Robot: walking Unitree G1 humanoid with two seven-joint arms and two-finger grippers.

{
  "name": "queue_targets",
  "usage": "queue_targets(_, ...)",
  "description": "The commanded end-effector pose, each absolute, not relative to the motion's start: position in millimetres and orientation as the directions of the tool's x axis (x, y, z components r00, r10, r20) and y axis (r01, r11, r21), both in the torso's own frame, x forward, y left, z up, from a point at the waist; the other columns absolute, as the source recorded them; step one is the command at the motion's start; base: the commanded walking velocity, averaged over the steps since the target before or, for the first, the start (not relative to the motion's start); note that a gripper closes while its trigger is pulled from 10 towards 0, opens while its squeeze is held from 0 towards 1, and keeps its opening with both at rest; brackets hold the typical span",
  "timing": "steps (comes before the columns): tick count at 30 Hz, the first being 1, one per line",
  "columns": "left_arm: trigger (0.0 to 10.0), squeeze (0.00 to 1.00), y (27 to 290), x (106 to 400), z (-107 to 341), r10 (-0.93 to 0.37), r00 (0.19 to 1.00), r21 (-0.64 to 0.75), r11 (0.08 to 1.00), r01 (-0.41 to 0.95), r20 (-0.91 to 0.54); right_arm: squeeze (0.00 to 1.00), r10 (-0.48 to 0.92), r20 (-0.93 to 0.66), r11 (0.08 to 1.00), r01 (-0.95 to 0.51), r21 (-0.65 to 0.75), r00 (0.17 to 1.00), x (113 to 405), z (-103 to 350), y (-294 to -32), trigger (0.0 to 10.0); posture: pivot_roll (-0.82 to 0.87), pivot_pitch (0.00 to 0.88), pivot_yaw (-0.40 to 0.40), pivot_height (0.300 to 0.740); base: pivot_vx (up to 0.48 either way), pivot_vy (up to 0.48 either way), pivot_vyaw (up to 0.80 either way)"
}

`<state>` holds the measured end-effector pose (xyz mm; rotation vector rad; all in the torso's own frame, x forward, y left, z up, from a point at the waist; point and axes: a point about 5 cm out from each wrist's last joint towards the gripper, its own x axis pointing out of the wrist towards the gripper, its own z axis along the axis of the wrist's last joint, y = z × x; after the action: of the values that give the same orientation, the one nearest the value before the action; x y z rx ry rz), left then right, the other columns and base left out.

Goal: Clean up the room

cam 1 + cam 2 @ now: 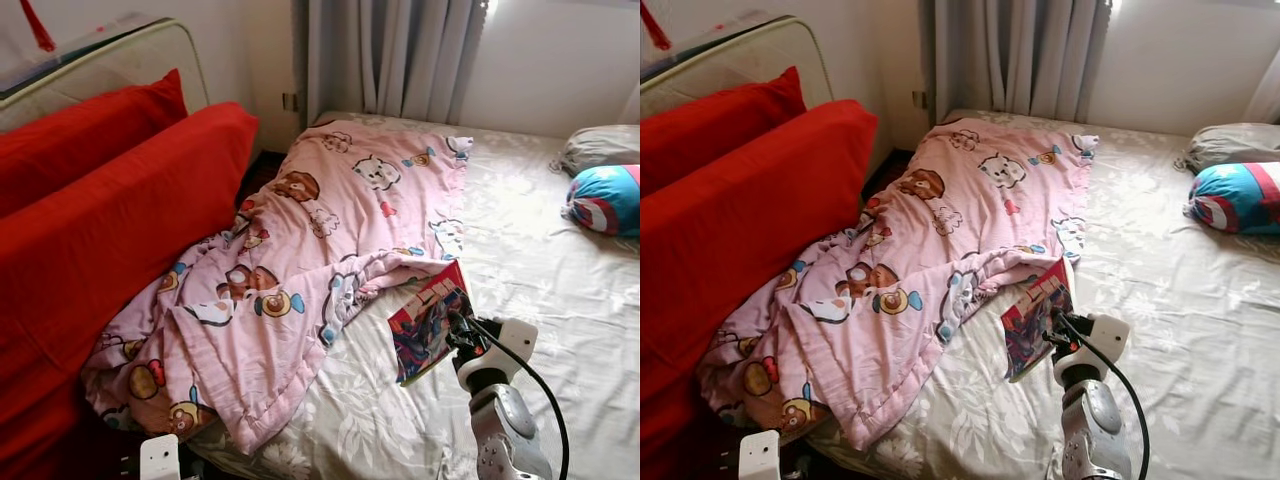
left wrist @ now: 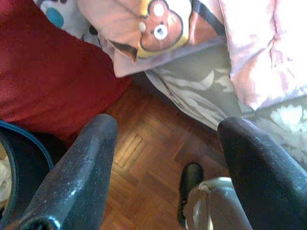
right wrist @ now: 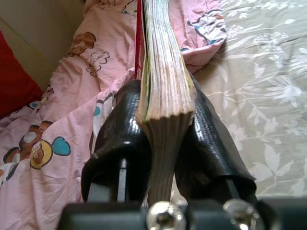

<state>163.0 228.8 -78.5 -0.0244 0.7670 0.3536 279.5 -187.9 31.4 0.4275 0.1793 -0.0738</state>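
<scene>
My right gripper (image 1: 462, 322) is shut on a colourful comic book (image 1: 428, 322), held on edge above the bed beside the blanket's fold. In the right wrist view the book's page block (image 3: 163, 86) is clamped between the two black fingers (image 3: 120, 139). A pink cartoon-print blanket (image 1: 310, 250) lies crumpled across the bed and hangs over its left edge. My left gripper (image 2: 168, 158) hangs low beside the bed, open, with nothing between its fingers and wooden floor below it.
A grey floral sheet (image 1: 540, 270) covers the bed. Big red cushions (image 1: 110, 220) lean at the left. A blue and red cushion (image 1: 608, 198) and a grey pillow (image 1: 600, 145) lie at the far right. Curtains (image 1: 390, 60) hang behind. Parquet floor (image 2: 144, 163) lies beside the bed.
</scene>
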Motion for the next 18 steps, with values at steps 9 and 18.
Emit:
queue_targets(9, 10.0, 0.00, 222.7, 163.4, -80.3, 0.259, 0.667, 0.095, 0.957, -0.273, -0.698, 0.00, -0.057, -0.185, 0.910, 0.127, 0.394, 0.981, 278.4, 27.8, -188.9, 10.0, -0.07, 0.000, -0.007, 0.740, 0.000, 0.000, -0.79)
queue_targets(18, 10.0, 0.00, 220.8, 168.1, -78.6, 0.250, 0.679, 0.084, 0.960, -0.268, -0.690, 0.00, -0.062, -0.188, 0.910, 0.133, 0.392, 0.980, 281.1, 28.3, -186.6, 10.0, -0.06, 0.000, -0.015, 0.740, 0.000, -0.247, -0.79)
